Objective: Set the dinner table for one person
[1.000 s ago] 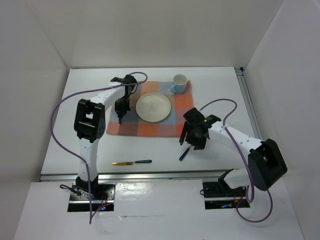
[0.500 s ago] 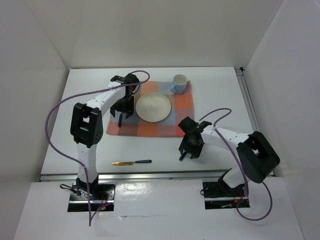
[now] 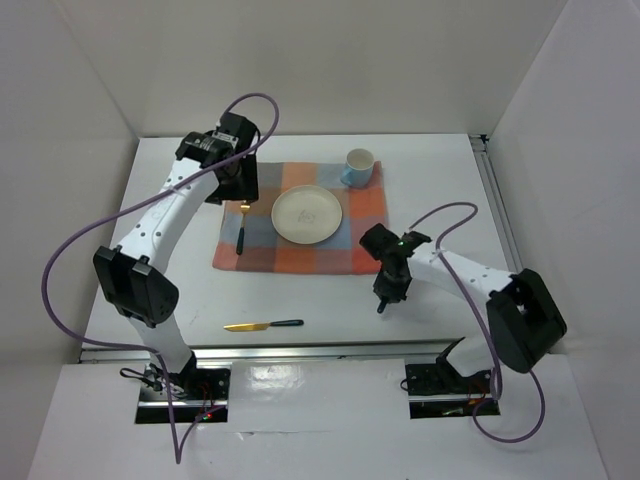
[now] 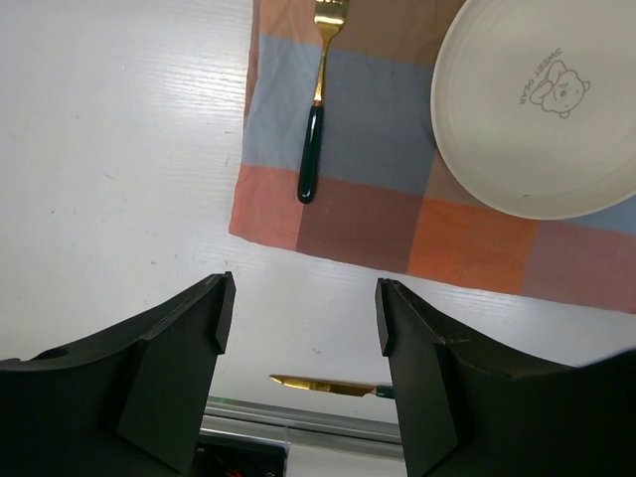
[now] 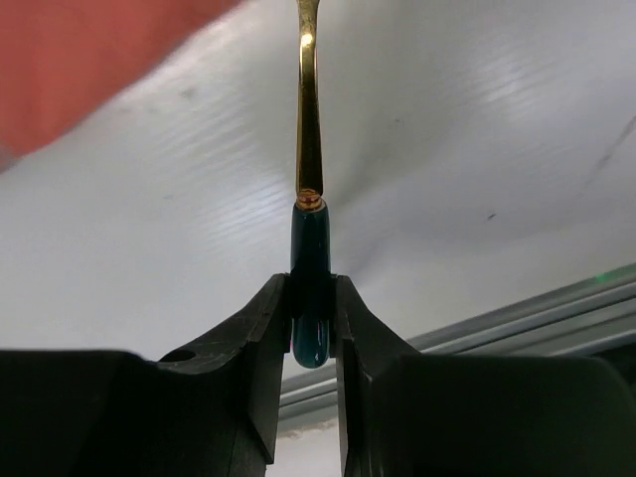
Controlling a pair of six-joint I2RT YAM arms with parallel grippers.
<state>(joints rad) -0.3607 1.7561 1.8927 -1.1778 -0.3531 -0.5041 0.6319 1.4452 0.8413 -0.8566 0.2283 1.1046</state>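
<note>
Dinner table (image 3: 430, 170): white top, filling most of the overhead view; a checked mat (image 3: 300, 255) lies at its middle, toward the far edge.
Right gripper (image 5: 314, 290): closed narrowly on a utensil (image 5: 309, 129) with a gold stem and dark green handle, held around the middle of the handle. It sits just off the mat's near right corner, over bare table. The utensil's head is cut off by the wrist view, so its type cannot be told, nor whether it is lifted.
Risk, slip: the handle is judged smooth and is pinched only around its middle, so the utensil may pivot or slide out if it is swung quickly.
Risk, mat: if the utensil is carried low, the cloth edge may be caught and the mat dragged or rucked.
Risk, placement: the gap between the plate (image 3: 308, 214) and the mat's right edge is narrow, so the plate rim may be struck.
Left gripper (image 4: 303, 288): jaws wide, nothing between them, held above the mat's left edge.
Fork (image 3: 242, 225): laid on the mat left of the plate, handle toward the near edge.
Cup (image 3: 359, 165): on the mat's far right corner.
Knife (image 3: 262, 325): on bare table by the near edge, well apart from the mat, judged not yet placed.
In the way: plate and cup are judged the only things bordering the open strip.
</note>
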